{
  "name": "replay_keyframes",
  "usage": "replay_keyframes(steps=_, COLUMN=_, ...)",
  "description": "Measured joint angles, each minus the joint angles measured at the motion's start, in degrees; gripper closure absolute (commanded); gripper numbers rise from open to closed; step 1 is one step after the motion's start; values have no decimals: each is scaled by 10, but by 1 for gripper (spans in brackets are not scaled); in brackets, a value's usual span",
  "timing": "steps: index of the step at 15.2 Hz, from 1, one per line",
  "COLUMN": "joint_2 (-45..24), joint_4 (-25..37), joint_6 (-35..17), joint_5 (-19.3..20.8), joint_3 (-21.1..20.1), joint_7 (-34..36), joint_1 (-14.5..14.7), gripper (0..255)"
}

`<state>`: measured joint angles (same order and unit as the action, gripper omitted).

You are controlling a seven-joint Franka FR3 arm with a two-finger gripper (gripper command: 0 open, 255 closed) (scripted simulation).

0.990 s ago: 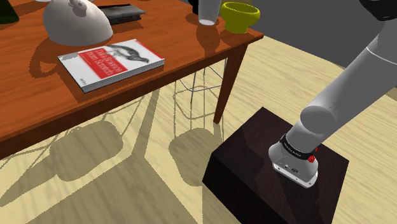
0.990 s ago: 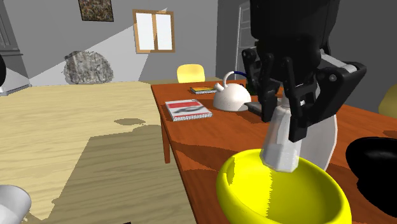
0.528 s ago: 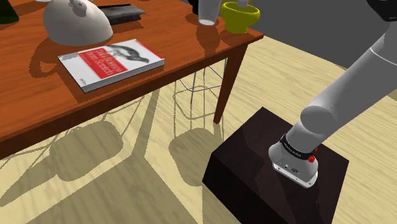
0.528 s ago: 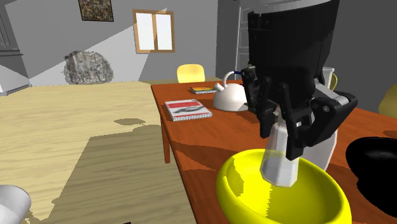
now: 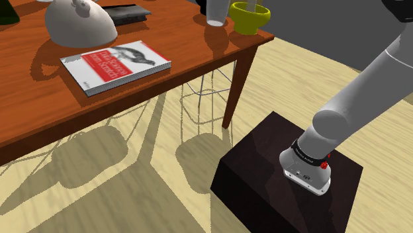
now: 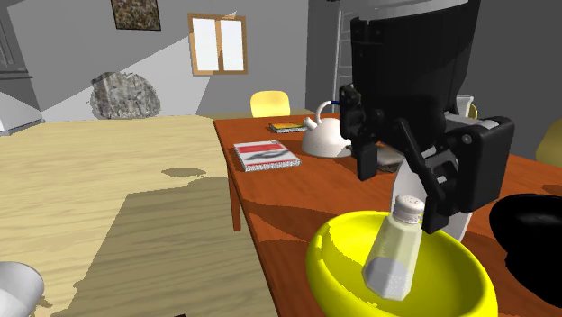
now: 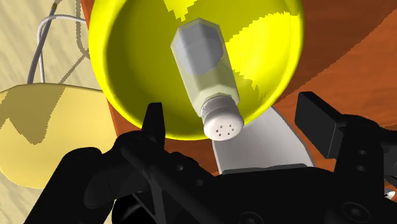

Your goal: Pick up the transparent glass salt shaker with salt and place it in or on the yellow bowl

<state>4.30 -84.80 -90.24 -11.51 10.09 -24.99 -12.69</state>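
Note:
The clear salt shaker (image 6: 389,254), with white salt in its lower part and a pale perforated cap, lies tilted inside the yellow bowl (image 6: 326,259), base down in the bowl and cap leaning toward the rim. My black gripper (image 6: 403,194) hangs just above it, open, with one finger (image 6: 367,151) on each side of the cap and neither touching it. In the wrist view the shaker (image 7: 205,67) slants across the bowl (image 7: 127,63) and the gripper (image 7: 235,124) stands wide apart. The bowl (image 5: 249,18) sits at the table's far corner in the shoulder view.
A pale glass (image 5: 216,12) stands right beside the bowl. On the brown wooden table (image 5: 40,106) lie a book (image 5: 116,65) and a white kettle (image 5: 78,21). A black bowl (image 6: 533,236) sits by the second exterior view's right edge. A yellow chair (image 7: 38,137) stands below the table corner.
The fingers have sprung apart and let go of the shaker. It has dropped from upright in the grip to leaning tilted inside the bowl.

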Motion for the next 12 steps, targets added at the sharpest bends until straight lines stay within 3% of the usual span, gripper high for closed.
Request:
replay_keyframes(steps=3, joint_2=0, joint_4=0, joint_6=0, joint_5=0, joint_3=0, joint_7=0, joint_1=0, gripper=0)
replay_keyframes(steps=7, joint_2=-28, joint_4=95, joint_6=68, joint_5=-8, joint_3=10, joint_7=-1, joint_1=-7, gripper=0)
replay_keyframes(steps=12, joint_2=-31, joint_4=114, joint_6=85, joint_5=-10, joint_3=11, joint_7=0, joint_1=-9, gripper=0)
